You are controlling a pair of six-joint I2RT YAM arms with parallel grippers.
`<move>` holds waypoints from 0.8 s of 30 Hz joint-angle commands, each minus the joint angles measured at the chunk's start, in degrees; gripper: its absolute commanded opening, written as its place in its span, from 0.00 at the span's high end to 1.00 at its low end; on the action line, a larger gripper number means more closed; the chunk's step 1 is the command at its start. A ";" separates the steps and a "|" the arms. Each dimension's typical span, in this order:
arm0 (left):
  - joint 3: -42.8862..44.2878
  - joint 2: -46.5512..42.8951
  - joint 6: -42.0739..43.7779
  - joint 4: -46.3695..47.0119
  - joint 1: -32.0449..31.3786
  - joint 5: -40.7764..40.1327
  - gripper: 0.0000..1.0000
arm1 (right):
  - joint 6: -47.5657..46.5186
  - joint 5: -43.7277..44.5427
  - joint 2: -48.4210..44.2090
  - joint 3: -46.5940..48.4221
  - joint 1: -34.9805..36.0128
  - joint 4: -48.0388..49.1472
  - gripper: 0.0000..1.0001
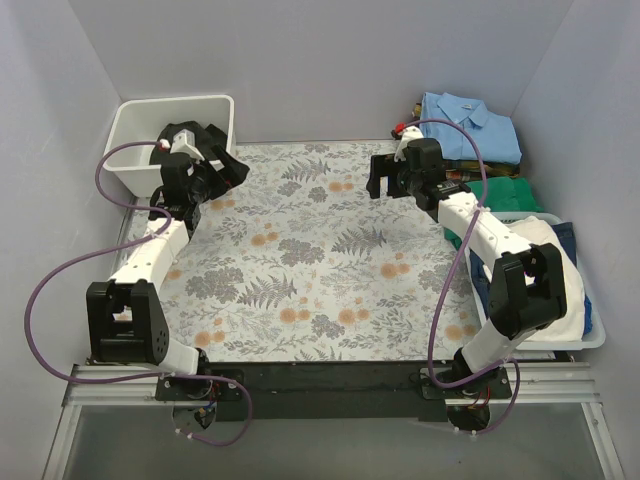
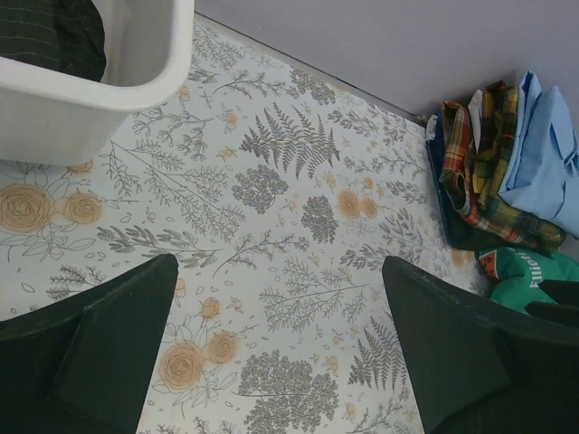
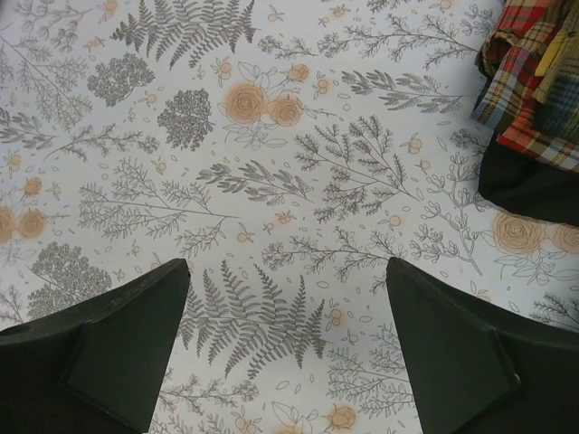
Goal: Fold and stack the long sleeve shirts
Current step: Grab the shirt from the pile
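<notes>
A black-charcoal pinstriped long sleeve shirt [image 2: 50, 32] lies in the white bin [image 2: 136, 63] at the far left, where it shows as a dark heap [image 1: 190, 135] from above. A folded light blue shirt [image 1: 470, 125] tops a stack at the far right, with a plaid shirt [image 2: 475, 172] under it. That plaid shirt [image 3: 534, 81] also shows in the right wrist view. My left gripper [image 1: 232, 170] hovers open beside the bin, holding nothing [image 2: 279, 267]. My right gripper [image 1: 378, 178] hangs open and holds nothing over the floral cloth [image 3: 288, 267], left of the stack.
A floral tablecloth [image 1: 300, 260] covers the table. A green garment [image 2: 525, 276] lies next to the stack. A pale basket [image 1: 590, 335] at the right holds white and blue cloth. Purple cables loop from both arms. Grey walls enclose three sides.
</notes>
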 commanded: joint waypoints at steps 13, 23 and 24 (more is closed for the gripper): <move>7.55 -9.55 -6.12 -8.29 0.51 -2.05 0.02 | 7.84 -8.25 -1.93 4.81 -1.31 -8.88 0.01; 19.13 2.19 -4.80 -12.16 3.57 -8.02 0.07 | 4.76 -8.51 -1.32 6.22 -1.22 -12.66 0.04; 21.51 4.14 -4.62 -13.74 3.67 -8.90 0.07 | 4.59 -8.78 -0.54 6.48 -1.13 -12.75 0.04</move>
